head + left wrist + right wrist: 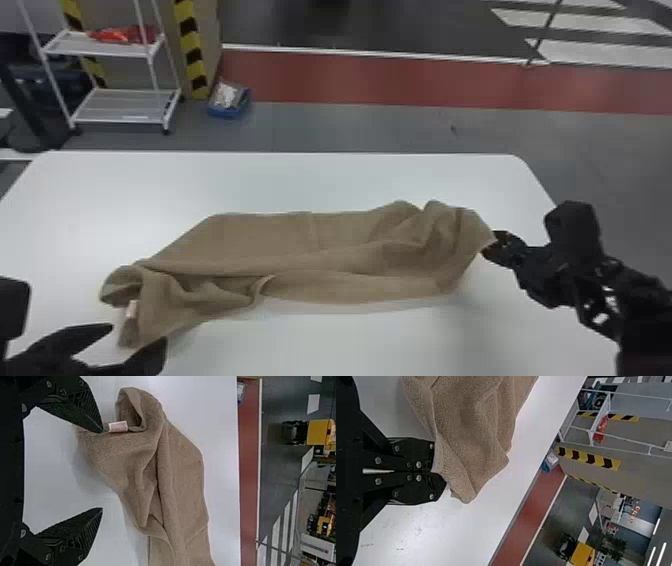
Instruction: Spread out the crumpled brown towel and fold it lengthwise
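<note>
Towel (340, 260) lies rumpled between your desk's (350, 182) left and right edges; your right gripper (439, 472) pinches 1 end. Close your open left gripper (102, 470) beside the label (118, 426), then draw evenly taut.

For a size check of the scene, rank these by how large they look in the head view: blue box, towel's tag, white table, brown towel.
1. White table
2. Brown towel
3. Blue box on the floor
4. Towel's tag

Left end effector (139, 334) gapes, right end effector (495, 245) clenched.
</note>
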`<state>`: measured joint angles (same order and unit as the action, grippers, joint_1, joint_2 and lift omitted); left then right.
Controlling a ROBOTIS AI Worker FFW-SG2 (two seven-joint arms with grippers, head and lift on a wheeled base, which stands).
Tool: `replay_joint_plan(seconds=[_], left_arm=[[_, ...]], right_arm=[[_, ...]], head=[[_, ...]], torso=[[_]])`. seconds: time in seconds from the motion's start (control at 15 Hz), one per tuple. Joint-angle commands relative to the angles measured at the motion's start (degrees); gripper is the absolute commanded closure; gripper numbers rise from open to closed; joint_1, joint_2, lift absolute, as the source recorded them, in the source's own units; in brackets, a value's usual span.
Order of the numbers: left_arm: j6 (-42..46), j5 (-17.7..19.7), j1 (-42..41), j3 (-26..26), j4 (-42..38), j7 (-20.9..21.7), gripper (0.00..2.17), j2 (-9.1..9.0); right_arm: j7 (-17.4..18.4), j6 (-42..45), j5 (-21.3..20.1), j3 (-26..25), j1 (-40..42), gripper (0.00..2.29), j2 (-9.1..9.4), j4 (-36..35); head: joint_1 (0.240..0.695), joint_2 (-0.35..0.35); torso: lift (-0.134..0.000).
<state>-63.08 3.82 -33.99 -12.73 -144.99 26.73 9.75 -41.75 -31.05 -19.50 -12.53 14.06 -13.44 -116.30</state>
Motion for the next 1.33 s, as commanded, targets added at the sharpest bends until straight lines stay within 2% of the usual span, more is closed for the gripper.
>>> replay_joint_plan(seconds=[0.0, 0.13, 0.33, 0.47, 0.67, 0.8, 1.13, 1.27], left_arm=[[3.53, -0.39, 0.07, 0.08, 2.17, 0.16, 0.22, 0.00], [5.64, -0.83, 1.38, -0.63, 4.63, 0.78, 0.22, 0.00], [5.81, -2.68, 3.14, -0.89, 7.53, 3.77, 0.22, 0.18], [7.22, -2.85, 3.32, -2.30, 9.11, 6.40, 0.27, 0.18], [7.39, -3.03, 3.76, -4.05, 10.43, 8.07, 0.27, 0.35], [7.75, -4.35, 4.02, -4.58, 11.66, 10.36, 0.27, 0.53], [11.79, -6.02, 3.93, -3.79, 14.03, 14.23, 0.27, 0.62], [14.07, -6.02, 4.02, -2.82, 14.74, 14.05, 0.27, 0.62]], right_arm=[[0.00, -0.03, 0.07, -0.04, 0.00, 1.47, 0.17, -0.50], [0.00, -0.03, -0.02, -0.22, 0.00, 1.47, 0.17, -0.59], [0.00, -0.03, -0.02, -0.48, 0.00, 1.47, 0.17, -0.68], [0.00, -0.03, 0.07, -0.66, 0.09, 1.47, 0.26, -0.77], [0.00, -0.03, -0.02, -0.66, 0.09, 1.47, 0.43, -0.68], [0.00, -0.56, -0.19, -0.66, 0.09, 1.47, 0.79, -1.03], [0.00, -1.96, -0.19, -0.74, 0.09, 1.47, 1.05, -1.47], [0.00, -2.31, -0.19, -0.74, 0.09, 1.47, 1.14, -1.73]], head=[[0.695, -0.100], [0.695, -0.094], [0.695, -0.085], [0.695, -0.080], [0.695, -0.071], [0.695, -0.055], [0.695, -0.049], [0.695, -0.057]], torso=[[-0.124], [-0.124], [-0.124], [-0.124], [-0.124], [-0.124], [-0.124], [-0.124]])
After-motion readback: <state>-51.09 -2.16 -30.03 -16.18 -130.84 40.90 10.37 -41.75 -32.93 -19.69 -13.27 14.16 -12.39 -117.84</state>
